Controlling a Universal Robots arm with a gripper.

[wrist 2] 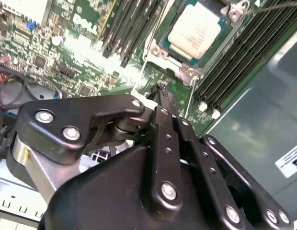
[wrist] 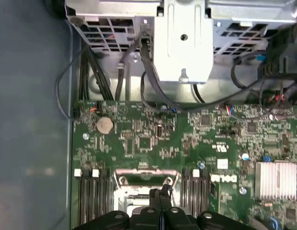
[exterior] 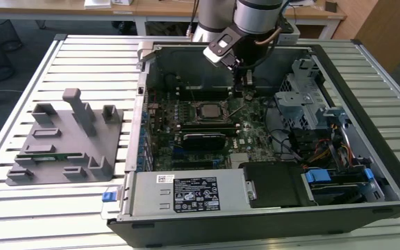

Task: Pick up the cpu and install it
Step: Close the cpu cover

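Note:
The cpu, a flat square chip with a silver top, lies in the black-framed socket in the middle of the motherboard. My gripper hangs inside the computer case just beyond the socket toward the exterior view's right. Its two black fingers are pressed together with nothing between them in both wrist views. The gripper points at the board beside the socket's metal frame. The gripper also appears over the socket frame. It is apart from the cpu.
The open case walls the board in, with a drive cage, cables and a power supply around it. Memory slots flank the socket. A grey fixture holding a green memory stick sits on the slatted table.

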